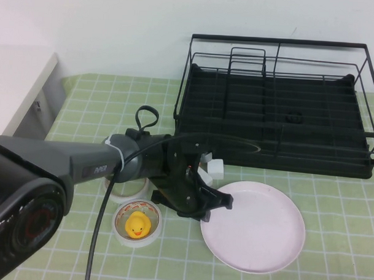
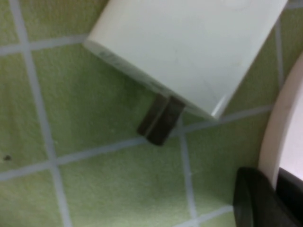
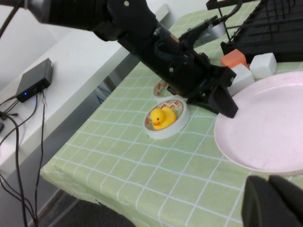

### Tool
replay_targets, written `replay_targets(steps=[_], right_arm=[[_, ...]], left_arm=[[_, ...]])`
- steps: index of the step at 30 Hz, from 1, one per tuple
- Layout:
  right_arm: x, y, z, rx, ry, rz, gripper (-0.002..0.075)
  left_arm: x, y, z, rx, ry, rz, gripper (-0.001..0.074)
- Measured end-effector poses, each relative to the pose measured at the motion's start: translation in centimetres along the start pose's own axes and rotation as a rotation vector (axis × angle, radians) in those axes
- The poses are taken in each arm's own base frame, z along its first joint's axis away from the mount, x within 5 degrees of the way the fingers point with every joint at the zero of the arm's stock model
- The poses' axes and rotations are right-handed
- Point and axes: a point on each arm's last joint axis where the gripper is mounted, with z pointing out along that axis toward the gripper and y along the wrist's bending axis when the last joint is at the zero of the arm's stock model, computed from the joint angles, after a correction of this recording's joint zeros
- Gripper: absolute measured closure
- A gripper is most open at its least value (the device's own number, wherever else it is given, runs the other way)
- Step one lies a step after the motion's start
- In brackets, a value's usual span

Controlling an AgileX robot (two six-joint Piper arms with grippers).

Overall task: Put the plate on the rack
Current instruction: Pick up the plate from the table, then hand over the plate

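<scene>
Left gripper (image 1: 222,201) is low at the near-left rim of the large round pale pink plate (image 1: 256,227), jaws clamped on that rim; the left wrist view shows a dark fingertip (image 2: 265,201) against the plate's edge. The plate lies flat on the green checked tablecloth (image 1: 332,200), in front of the black wire dish rack (image 1: 277,106), apart from it.

Right gripper (image 3: 277,203) is seen only in its own wrist view, near the plate's near side, clenched, holding nothing.

Small white blocks (image 1: 214,165) lie between plate and rack, an orange block (image 3: 234,58) beside them. A yellow rubber duck (image 1: 137,224) sits inside a white tape roll (image 1: 117,225).

Pale lettering on the left arm's casing; illegible.
</scene>
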Motion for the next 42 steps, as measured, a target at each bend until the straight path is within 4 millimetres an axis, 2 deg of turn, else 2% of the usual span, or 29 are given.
replay_targets(steps=[9, 15, 18, 21, 24, 28, 32, 35, 38, 42], right_arm=[[-0.3, -0.3, 0.0, 0.032, -0.028, -0.003, 0.0715], [-0.5, -0.6, 0.0, 0.062, -0.061, 0.037, 0.0692], [-0.7, -0.8, -0.1, 0.084, -0.084, 0.043, 0.0631], [-1.0, -1.0, -0.1, 0.112, -0.119, 0.064, 0.0519], [-1.4, -1.3, -0.2, 0.135, -0.156, 0.108, 0.0383], [-2.0, -1.3, 0.1, 0.149, -0.101, 0.162, 0.0324], [-4.5, -1.2, 0.6, 0.171, -0.026, 0.118, 0.0313], [-7.8, -0.9, 1.1, 0.167, -0.015, 0.054, 0.0311], [-11.1, -1.0, 2.2, 0.148, -0.011, 0.000, 0.0309], [-14.9, -1.6, 4.0, 0.124, -0.019, -0.084, 0.0309]], left_arm=[[0.0, -1.2, -0.3, 0.148, 0.014, 0.002, 0.0734], [-0.8, -0.6, -1.1, 0.302, -0.001, 0.002, 0.0734], [-1.4, 0.0, -1.6, 0.350, -0.027, -0.030, 0.0734], [-1.9, 0.5, -2.5, 0.373, -0.050, -0.006, 0.0734], [-2.5, 0.4, -4.3, 0.394, -0.093, 0.040, 0.0734], [-3.3, -0.1, -7.6, 0.412, -0.169, 0.128, 0.0734], [-3.7, -1.4, -11.8, 0.432, -0.261, 0.223, 0.0734], [-3.5, -2.3, -14.9, 0.442, -0.320, 0.269, 0.0734], [-3.0, -2.4, -16.9, 0.441, -0.359, 0.284, 0.0734], [-2.3, -2.0, -17.9, 0.430, -0.375, 0.284, 0.0734]])
